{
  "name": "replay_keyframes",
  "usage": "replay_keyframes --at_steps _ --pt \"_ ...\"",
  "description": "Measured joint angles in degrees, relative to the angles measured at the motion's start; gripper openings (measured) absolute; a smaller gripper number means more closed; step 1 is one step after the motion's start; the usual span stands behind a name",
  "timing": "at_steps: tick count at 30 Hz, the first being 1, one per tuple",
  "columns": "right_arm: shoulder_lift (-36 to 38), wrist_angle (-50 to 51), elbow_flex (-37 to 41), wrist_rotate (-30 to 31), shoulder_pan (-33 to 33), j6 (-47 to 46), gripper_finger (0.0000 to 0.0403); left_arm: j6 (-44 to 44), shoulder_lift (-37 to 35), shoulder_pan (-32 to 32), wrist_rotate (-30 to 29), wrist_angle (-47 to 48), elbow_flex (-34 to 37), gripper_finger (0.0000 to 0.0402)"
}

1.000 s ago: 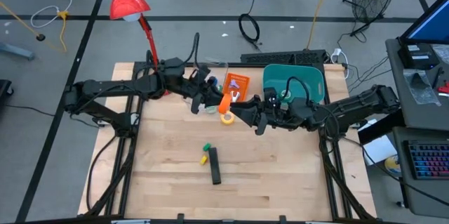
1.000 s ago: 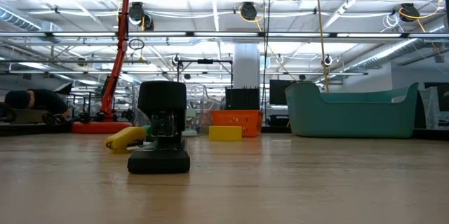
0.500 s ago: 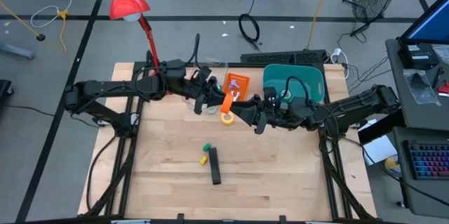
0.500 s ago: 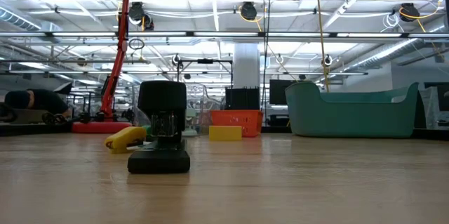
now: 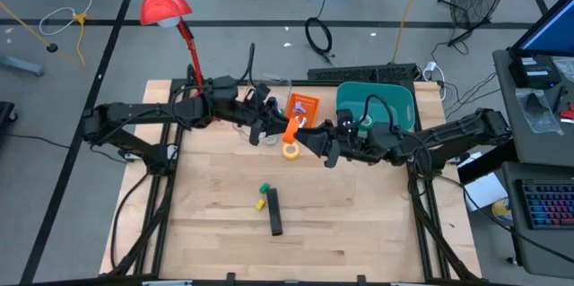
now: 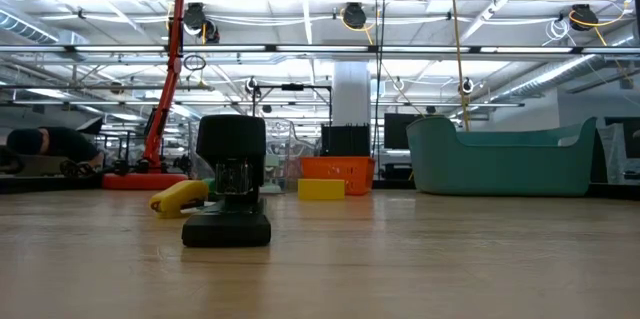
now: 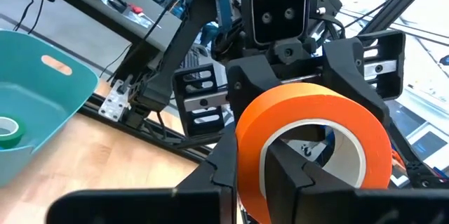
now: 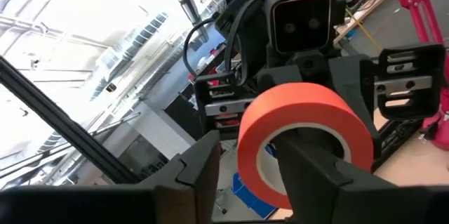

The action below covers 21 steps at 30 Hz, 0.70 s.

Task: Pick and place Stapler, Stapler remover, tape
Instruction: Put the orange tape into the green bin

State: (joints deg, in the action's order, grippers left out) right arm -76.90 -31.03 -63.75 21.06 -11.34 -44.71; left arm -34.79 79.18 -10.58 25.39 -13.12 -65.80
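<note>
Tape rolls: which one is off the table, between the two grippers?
The orange tape roll: held in the air between left gripper and right gripper. The yellow roll lies on the table; a green roll sits in the teal bin.

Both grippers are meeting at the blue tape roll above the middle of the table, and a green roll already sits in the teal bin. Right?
Not quite: the tape roll between the left gripper and right gripper is orange, not blue, as both wrist views show. The rest holds: the left wrist view shows a green roll in the teal bin.
</note>
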Motion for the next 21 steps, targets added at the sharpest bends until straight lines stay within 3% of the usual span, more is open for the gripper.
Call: replay_keyframes --at_steps 15,21 --pt "0.0 0.2 0.0 -0.6 0.8 -1.1 0.0070 0.3 1.2 1.4 0.1 -1.2 0.0 0.0037" --pt "-0.1 0.0 0.0 -0.2 0.9 -1.0 0.0046 -0.2 -0.6 -2.7 2.2 2.8 0.0 0.0139"
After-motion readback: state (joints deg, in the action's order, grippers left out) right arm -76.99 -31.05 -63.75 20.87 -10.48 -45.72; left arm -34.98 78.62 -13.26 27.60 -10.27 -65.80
